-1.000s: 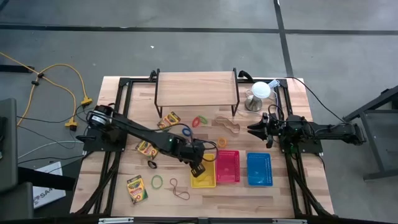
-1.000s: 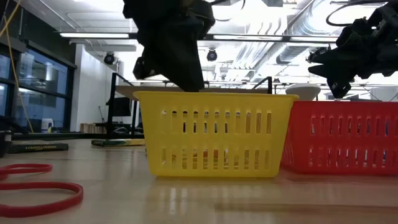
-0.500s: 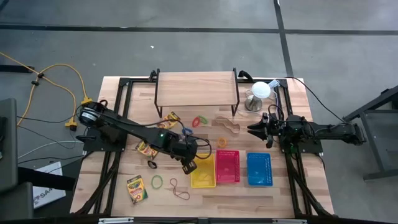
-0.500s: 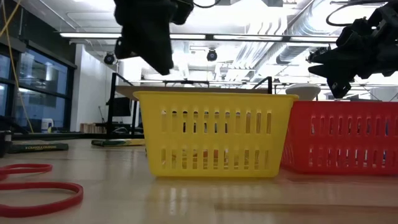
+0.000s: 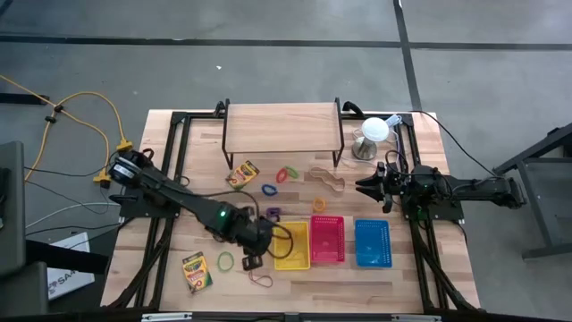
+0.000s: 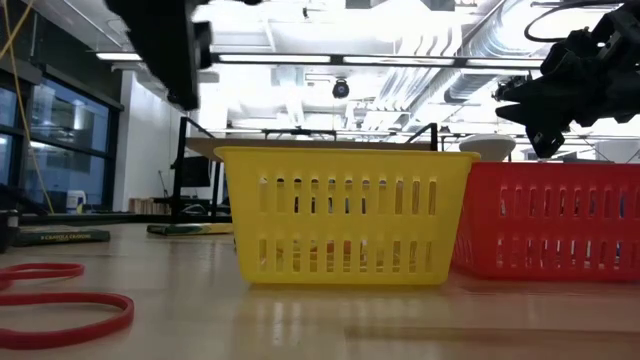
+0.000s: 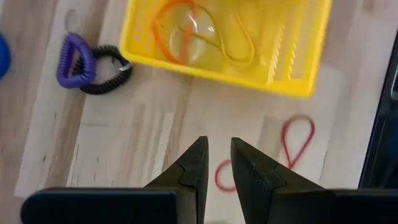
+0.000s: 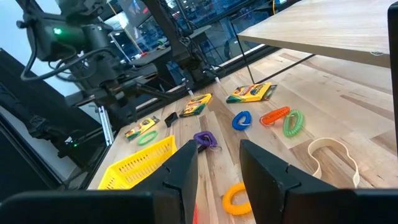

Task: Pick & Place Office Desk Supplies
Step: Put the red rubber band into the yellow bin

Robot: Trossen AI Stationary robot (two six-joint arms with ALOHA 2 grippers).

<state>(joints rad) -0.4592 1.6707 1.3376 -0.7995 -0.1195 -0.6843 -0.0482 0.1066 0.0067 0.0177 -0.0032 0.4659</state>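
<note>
Red rubber band (image 7: 292,146) | just beyond left fingers (image 7: 199,163) | apart, nothing gripped

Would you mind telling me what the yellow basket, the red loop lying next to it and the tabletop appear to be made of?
The yellow basket looks like moulded plastic: evenly coloured, slightly glossy walls with regular slots. The red loop seems to be a rubber band: thin, matte, lying limp in an uneven curve. The tabletop appears to be light wood with visible grain and plank seams; a soft sheen in the low view suggests a sealed finish.
</note>
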